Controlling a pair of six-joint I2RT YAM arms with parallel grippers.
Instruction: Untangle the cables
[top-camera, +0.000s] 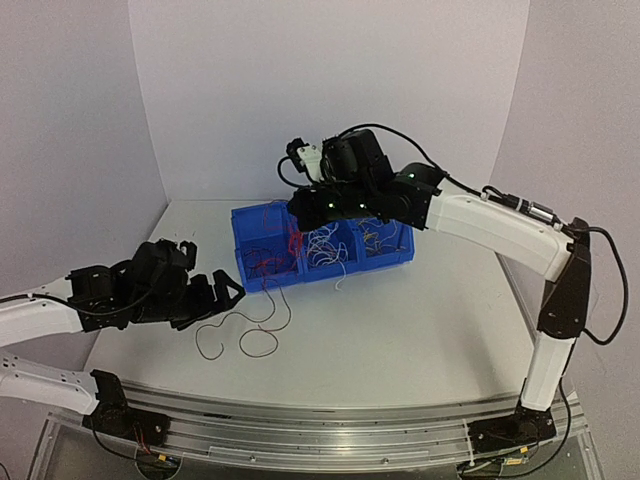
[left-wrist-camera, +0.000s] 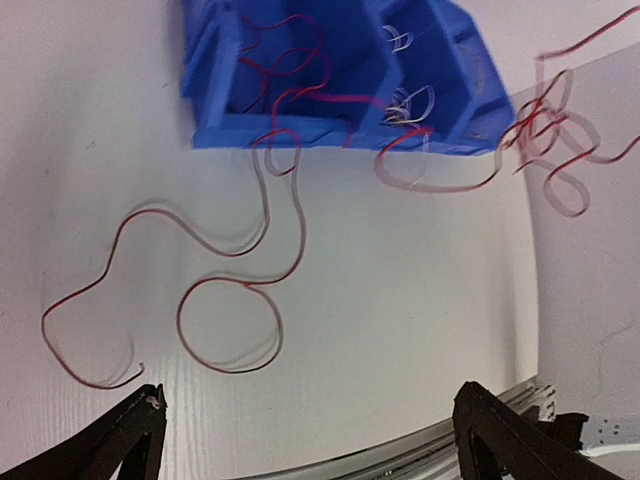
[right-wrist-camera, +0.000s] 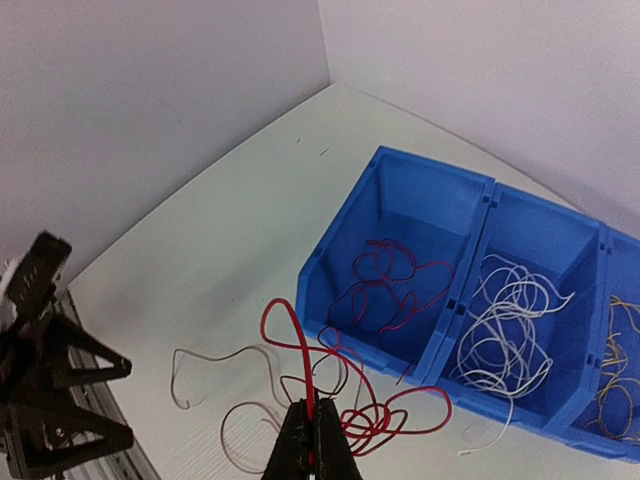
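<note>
The cables are thin curly wires. A dark red cable (top-camera: 250, 325) lies looped on the table in front of the blue bin (top-camera: 395, 258). My right gripper (right-wrist-camera: 312, 425) is shut on a bright red cable (right-wrist-camera: 300, 345), which hangs from it in a tangle beside the bin's left compartment. From above, that gripper (top-camera: 297, 218) hovers over the bin's left end. Inside the bin (right-wrist-camera: 470, 215) lie red cables (right-wrist-camera: 395, 285), white cables (right-wrist-camera: 505, 335) and yellow cables (right-wrist-camera: 620, 390), one colour per compartment. My left gripper (left-wrist-camera: 312, 400) stands open and holds nothing, a little short of the looped cable (left-wrist-camera: 230, 330).
The bin has three compartments and sits mid-table towards the back. Walls close off the back and both sides. A metal rail (top-camera: 330, 430) runs along the near table edge. One white wire (top-camera: 340, 280) hangs over the bin's front wall.
</note>
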